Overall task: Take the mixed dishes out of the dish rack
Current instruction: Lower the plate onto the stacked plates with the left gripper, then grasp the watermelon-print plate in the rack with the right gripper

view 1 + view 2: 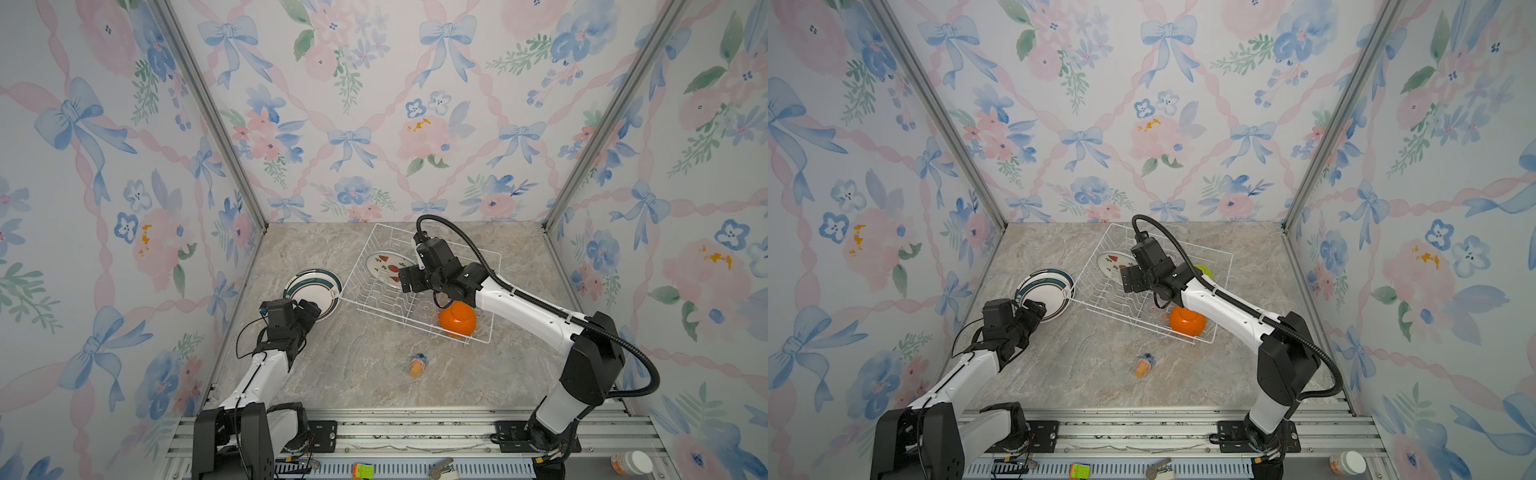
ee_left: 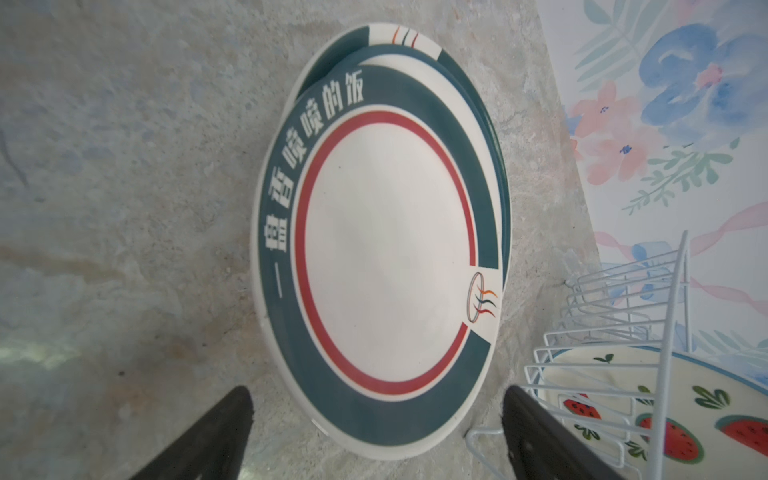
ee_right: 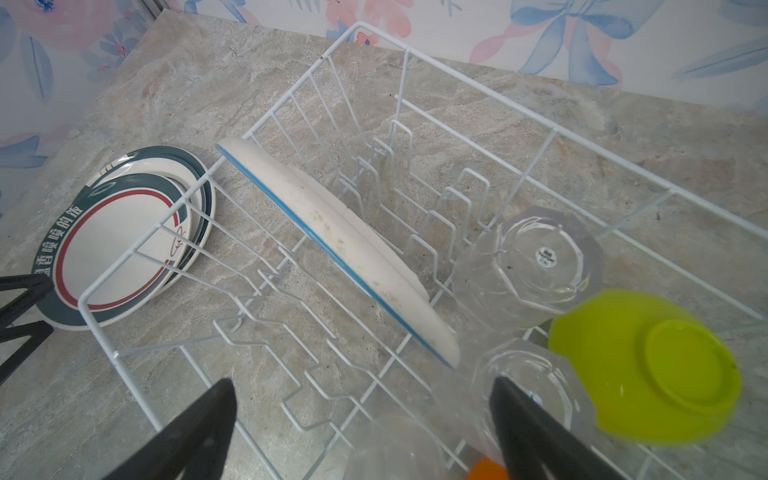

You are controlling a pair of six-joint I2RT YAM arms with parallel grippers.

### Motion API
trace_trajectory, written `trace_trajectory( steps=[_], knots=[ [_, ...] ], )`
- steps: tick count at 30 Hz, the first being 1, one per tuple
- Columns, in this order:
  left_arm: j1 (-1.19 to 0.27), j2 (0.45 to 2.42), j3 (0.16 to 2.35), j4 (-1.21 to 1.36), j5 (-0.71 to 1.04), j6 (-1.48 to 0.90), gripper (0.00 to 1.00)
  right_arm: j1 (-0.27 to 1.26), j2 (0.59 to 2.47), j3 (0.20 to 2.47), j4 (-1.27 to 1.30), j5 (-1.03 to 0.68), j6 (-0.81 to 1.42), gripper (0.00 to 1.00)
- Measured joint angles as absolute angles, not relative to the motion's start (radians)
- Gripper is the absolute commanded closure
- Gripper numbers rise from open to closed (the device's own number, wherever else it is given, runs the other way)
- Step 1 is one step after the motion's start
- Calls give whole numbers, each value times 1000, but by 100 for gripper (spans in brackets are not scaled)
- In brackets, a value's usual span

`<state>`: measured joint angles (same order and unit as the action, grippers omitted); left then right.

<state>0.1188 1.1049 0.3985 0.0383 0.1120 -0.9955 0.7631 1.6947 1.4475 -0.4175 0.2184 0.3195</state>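
Observation:
The dish rack (image 1: 374, 299) is a white wire basket standing at an angle on the marble table. In it a watermelon plate (image 1: 384, 266) (image 3: 332, 249) leans on the prongs. Beside that plate are clear glasses (image 3: 528, 266), a lime-green bowl (image 3: 648, 365) and an orange bowl (image 1: 457, 319), all upside down. Two white plates with teal bands (image 1: 312, 293) (image 2: 382, 249) lie stacked on the table, left of the rack. My left gripper (image 2: 377, 392) (image 1: 311, 309) is open, with the stack's near rim between its fingers and untouched. My right gripper (image 3: 362, 382) (image 1: 405, 280) hangs open over the rack's prongs, holding nothing.
A small orange-and-blue toy (image 1: 417, 364) lies on the table in front of the rack. Floral walls close in the left, back and right sides. A white bottle (image 1: 631, 462) and a green block (image 1: 363, 470) sit on the front rail.

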Motion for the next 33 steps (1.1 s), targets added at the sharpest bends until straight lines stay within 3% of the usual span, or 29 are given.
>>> trace_trajectory(
  steps=[15,21,33],
  knots=[
    [119,1061,416,28,161,-969,2,758,1717,1527,-516,268,222,3],
    [119,1049,416,27,176,-948,2,749,1785,1626,-574,279,162,0],
    [119,1036,418,19,226,-923,2,684,1945,1760,-596,273,58,5]
  ],
)
